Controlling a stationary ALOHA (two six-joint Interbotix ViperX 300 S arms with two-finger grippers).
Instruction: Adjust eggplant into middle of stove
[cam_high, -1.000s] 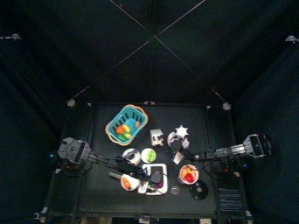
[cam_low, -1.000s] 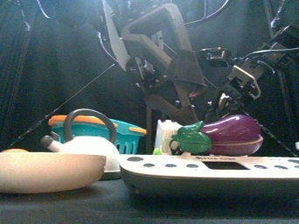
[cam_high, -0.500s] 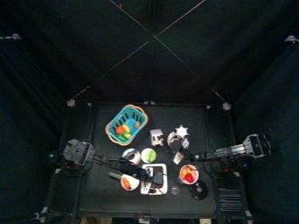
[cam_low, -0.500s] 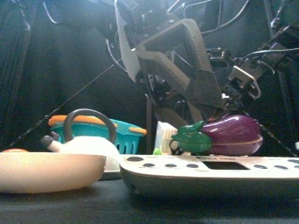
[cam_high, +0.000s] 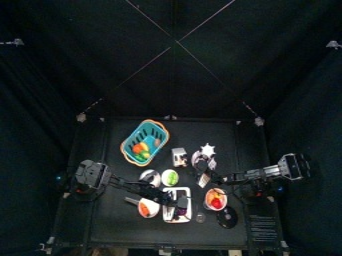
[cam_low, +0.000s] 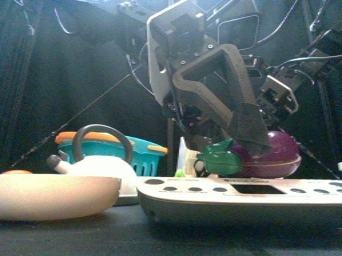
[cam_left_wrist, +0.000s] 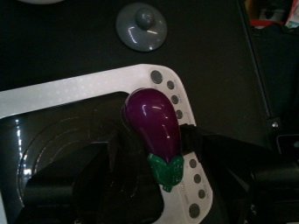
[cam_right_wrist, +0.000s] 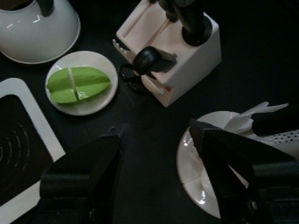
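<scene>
The purple eggplant (cam_left_wrist: 155, 121) with a green cap lies on the white stove (cam_left_wrist: 70, 89), close to its edge with the row of dark knobs. In the front view the eggplant (cam_low: 278, 157) rests on the stove (cam_low: 241, 195) towards the right. My left gripper (cam_left_wrist: 149, 145) is open and low over the eggplant, one jaw on each side of the purple middle. It hides the eggplant's middle in the front view (cam_low: 221, 125). My right gripper (cam_right_wrist: 159, 136) is open and empty, hanging above the table beside the stove (cam_high: 178, 205).
A white kettle (cam_low: 91, 165) and a teal basket (cam_low: 114, 150) stand left of the stove, with a tan bowl (cam_low: 54, 197) in front. Under the right gripper are a white knife block (cam_right_wrist: 176, 45), a green item on a small plate (cam_right_wrist: 82, 83) and a white plate (cam_right_wrist: 222, 157).
My left gripper has come down and to the right onto the eggplant, now covering its middle in the front view. The eggplant and the right arm have not moved.
</scene>
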